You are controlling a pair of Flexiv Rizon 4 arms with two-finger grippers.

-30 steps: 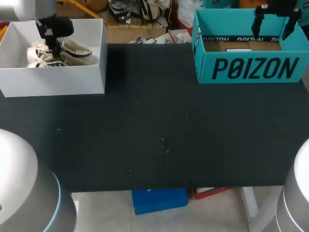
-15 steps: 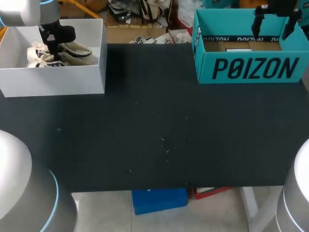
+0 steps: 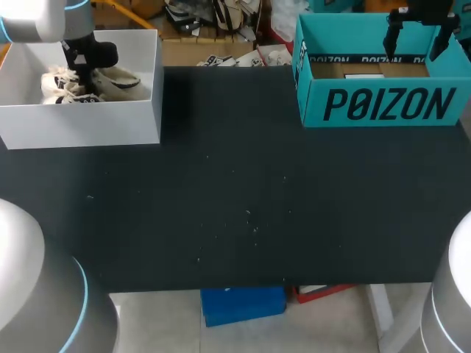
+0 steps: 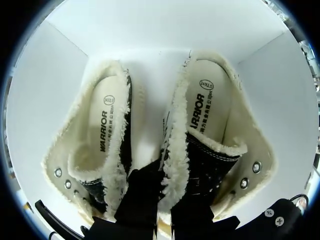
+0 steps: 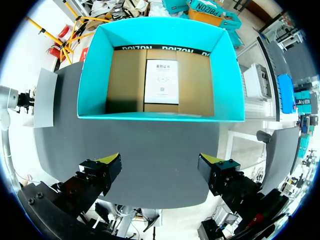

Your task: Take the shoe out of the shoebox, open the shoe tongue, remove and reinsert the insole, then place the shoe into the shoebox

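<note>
Count no step as complete. Find the fleece-lined shoe [image 4: 215, 115] in the white shoebox [image 3: 81, 125], not yet lifted out, with the left gripper [image 4: 167, 210] down at its collar; cannot tell whether gripped. Note the right gripper [image 5: 159, 162] above the teal shoebox [image 5: 160, 118], fingers wide apart, holding nothing. Treat removal, tongue, insole and return as outstanding.

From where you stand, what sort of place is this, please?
Probably a robot test bench for shoe handling, not a shop. A black table holds a white box with a pair of fleece-lined shoes and an open teal shoebox; my left gripper is in the first, my right gripper above the second.
</note>
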